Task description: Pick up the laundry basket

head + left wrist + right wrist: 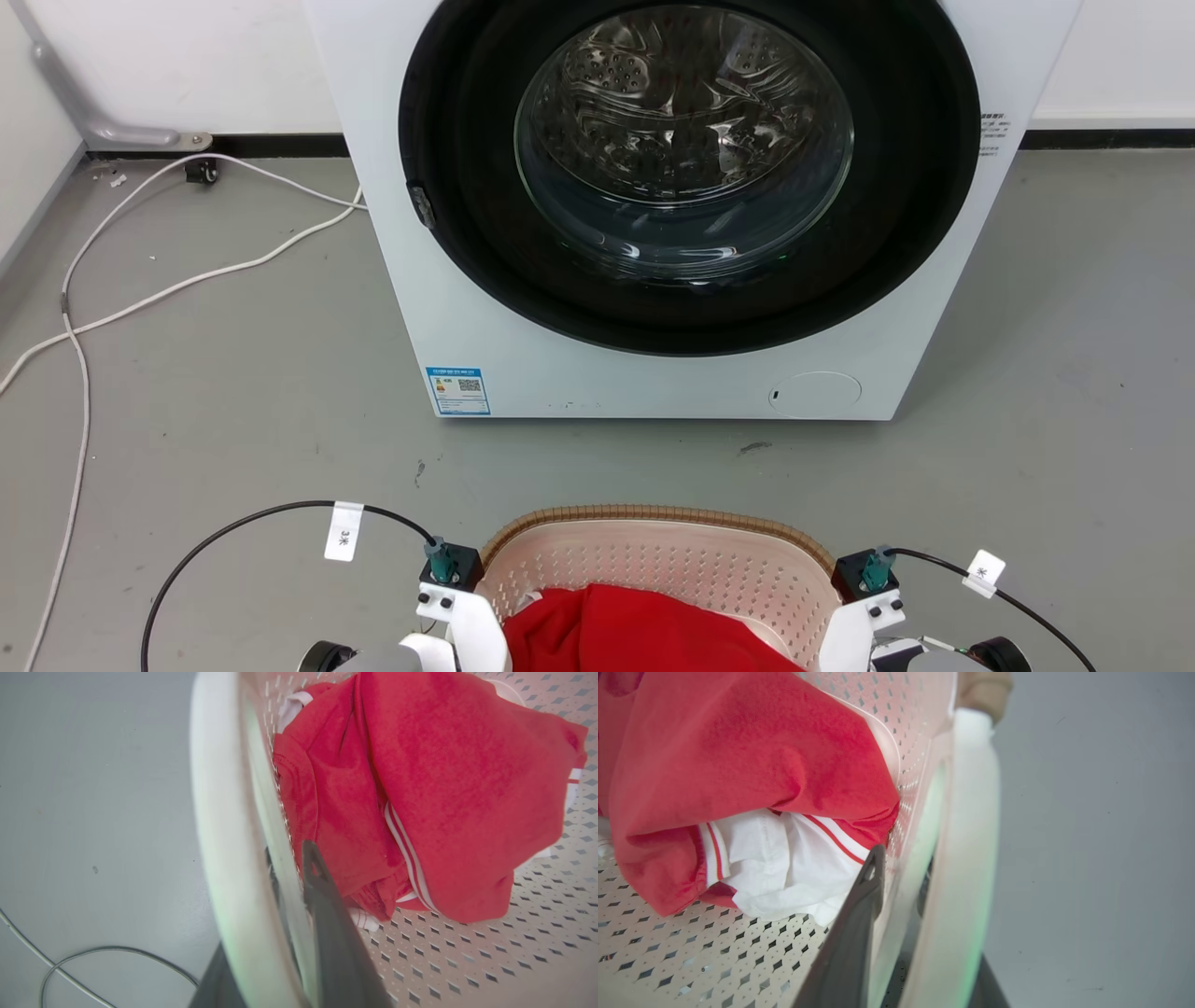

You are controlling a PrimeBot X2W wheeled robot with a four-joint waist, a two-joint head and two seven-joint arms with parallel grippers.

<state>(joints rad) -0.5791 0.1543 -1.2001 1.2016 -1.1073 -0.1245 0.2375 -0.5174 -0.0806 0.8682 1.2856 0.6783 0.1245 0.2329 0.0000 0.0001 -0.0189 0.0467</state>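
If one pair of fingers bites less firmly than the other, the laundry basket (653,560) would likely tip as it rises and spill its load. It could also slide out altogether, since each grip is on a thin, smooth handle rather than under the body. An uneven lift by the two arms could also twist the plastic.

It sits low before the robot, between its two wrists. Whether it is off the floor (233,420) I cannot tell. It is cream, its walls pricked all over with small holes, under a brown woven-look rim (653,513). A red garment (420,788) with white stripes lies heaped inside over some white cloth (784,868).

The left fingers (327,914) are closed down on the left handle (219,835), one inside the wall and one outside. The right fingers (859,924) pinch the right handle (966,858) likewise. Beyond a stretch of grey floor stands the washer (560,373), with white cables (187,280) trailing off to its left.
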